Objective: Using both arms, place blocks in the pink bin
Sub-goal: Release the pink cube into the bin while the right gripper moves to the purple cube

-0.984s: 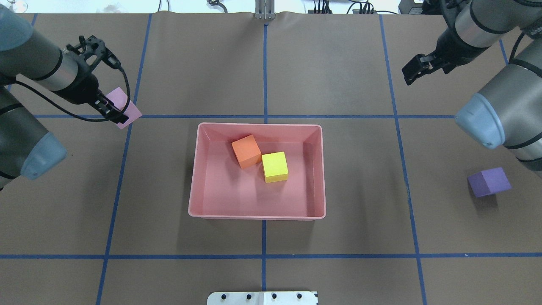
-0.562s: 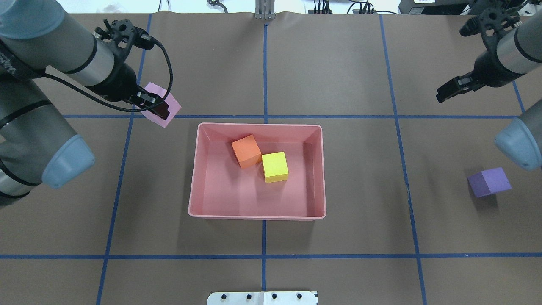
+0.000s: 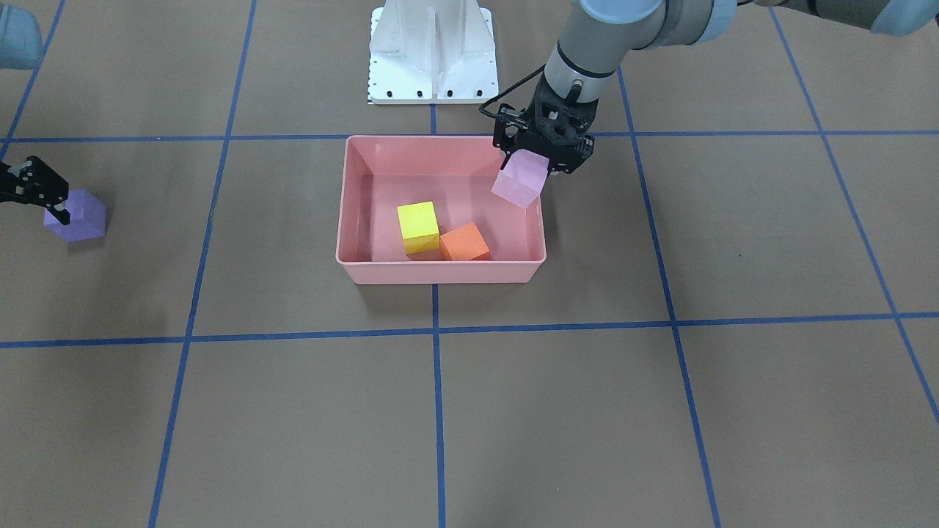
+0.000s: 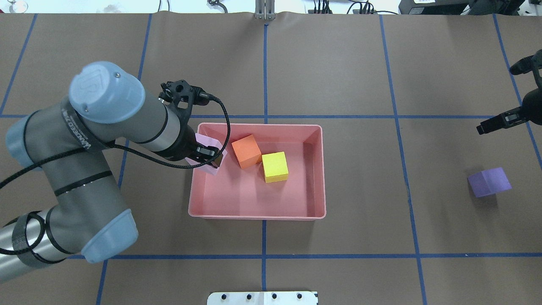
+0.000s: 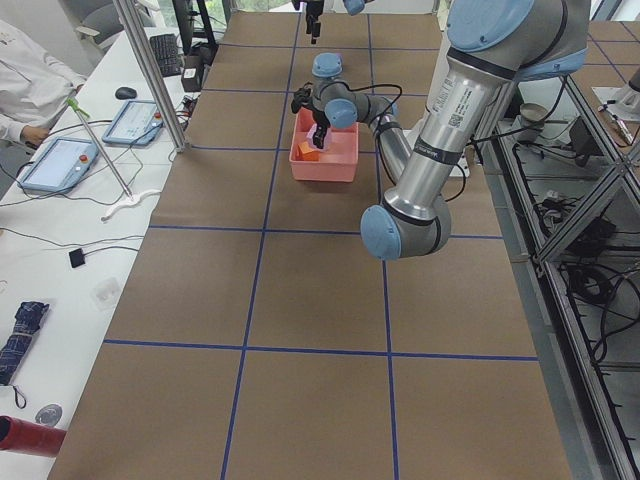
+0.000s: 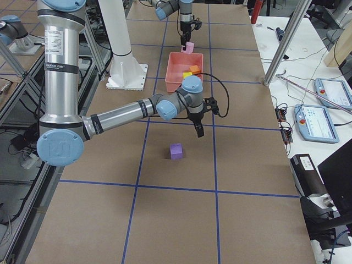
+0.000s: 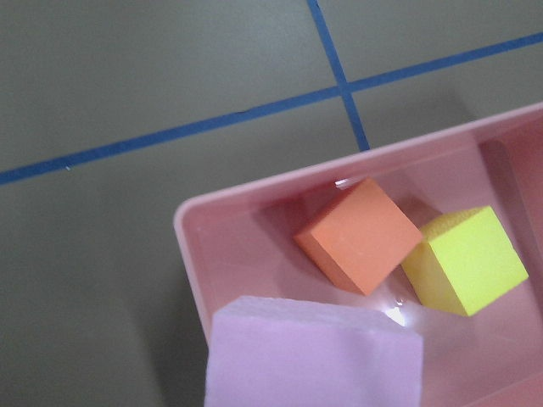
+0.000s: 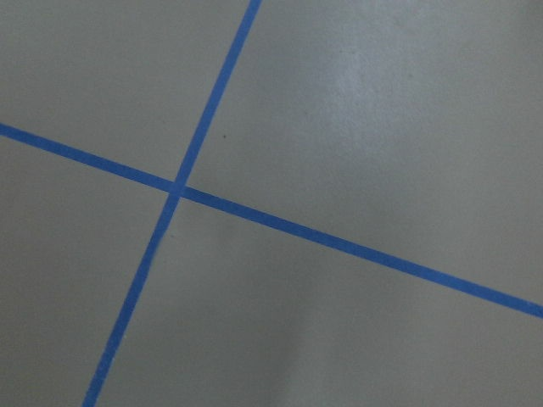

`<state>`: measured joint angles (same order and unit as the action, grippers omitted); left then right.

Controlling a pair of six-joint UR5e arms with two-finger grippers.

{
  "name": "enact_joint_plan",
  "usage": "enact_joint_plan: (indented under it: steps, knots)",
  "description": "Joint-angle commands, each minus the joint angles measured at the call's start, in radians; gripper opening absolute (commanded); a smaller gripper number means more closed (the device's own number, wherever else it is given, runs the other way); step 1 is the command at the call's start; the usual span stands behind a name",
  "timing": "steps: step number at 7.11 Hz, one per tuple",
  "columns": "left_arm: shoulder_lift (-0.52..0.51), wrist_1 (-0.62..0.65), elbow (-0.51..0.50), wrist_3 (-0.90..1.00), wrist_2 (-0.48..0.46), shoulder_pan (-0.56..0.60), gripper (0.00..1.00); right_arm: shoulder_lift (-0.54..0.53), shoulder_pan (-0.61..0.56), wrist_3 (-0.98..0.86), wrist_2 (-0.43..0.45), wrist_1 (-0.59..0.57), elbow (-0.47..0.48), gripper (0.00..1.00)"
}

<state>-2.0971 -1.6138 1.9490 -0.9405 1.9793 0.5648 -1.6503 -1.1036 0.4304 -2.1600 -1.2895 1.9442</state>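
Observation:
My left gripper [image 4: 207, 154] is opening around the pale pink-lilac block [image 3: 521, 180], still between its fingers above the left end of the pink bin [image 4: 254, 217]. The block fills the bottom of the left wrist view [image 7: 314, 356]. The orange block [image 4: 246, 151] and the yellow block [image 4: 275, 167] lie touching inside the bin. The dark purple block [image 4: 489, 182] sits on the table far to the right. My right gripper [image 4: 493, 124] hangs empty above the table just beyond the purple block, and its jaws look open.
Brown paper with blue tape lines covers the table. The white metal base [image 3: 431, 51] stands at the robot's side of the bin. My left arm's elbow [image 4: 106, 91] hangs over the table left of the bin. The right wrist view shows only bare paper and tape.
My left gripper carried the pink-lilac block rightward from the far left of the table to above the bin's left end. My right gripper moved right and nearer the purple block.

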Motion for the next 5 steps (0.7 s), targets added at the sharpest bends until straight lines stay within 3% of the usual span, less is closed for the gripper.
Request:
enact_joint_plan:
  steps: [1, 3, 5]
  knots:
    - [-0.015, 0.005, 0.011, -0.092, -0.127, -0.106, 1.00, -0.081, -0.001, 0.057, 0.003, 0.006, 0.057, 1.00]
    - [-0.012, 0.258, 0.149, 0.166, -0.094, -0.021, 1.00, -0.133, 0.002, 0.077, 0.003, 0.085, 0.065, 1.00]
    - [0.047, 0.272, 0.140, 0.346, -0.085, 0.117, 1.00, -0.148, 0.046, 0.131, 0.014, 0.108, 0.052, 1.00]
